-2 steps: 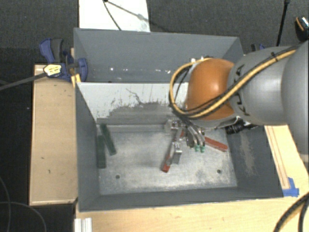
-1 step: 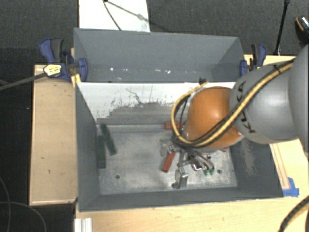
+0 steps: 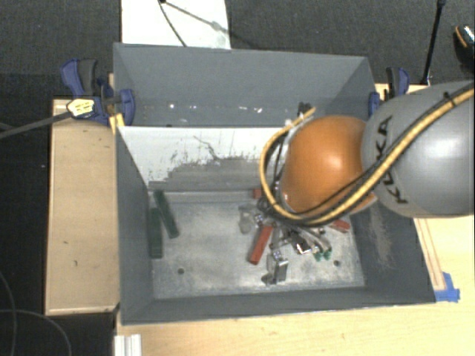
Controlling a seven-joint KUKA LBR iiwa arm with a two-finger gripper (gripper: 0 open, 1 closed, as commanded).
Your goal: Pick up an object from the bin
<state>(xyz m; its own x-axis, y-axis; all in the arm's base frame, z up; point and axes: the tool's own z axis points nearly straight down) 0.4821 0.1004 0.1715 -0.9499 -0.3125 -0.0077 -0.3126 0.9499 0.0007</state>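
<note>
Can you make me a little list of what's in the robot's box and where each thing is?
box: grey metal bin
robot: grey arm with round orange wrist cover, over the bin's right middle
under it: heap of small loose things
beside heap: reddish-brown stick, on its left edge
left side: two dark green bars, away from the heap

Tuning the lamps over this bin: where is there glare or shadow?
Camera view: small bright glints along the bin's back wall; a soft highlight on the arm's orange cover; the arm's shadow seems to fall on the heap of small things under it; the dark green pieces at the left lie evenly lit.
</note>
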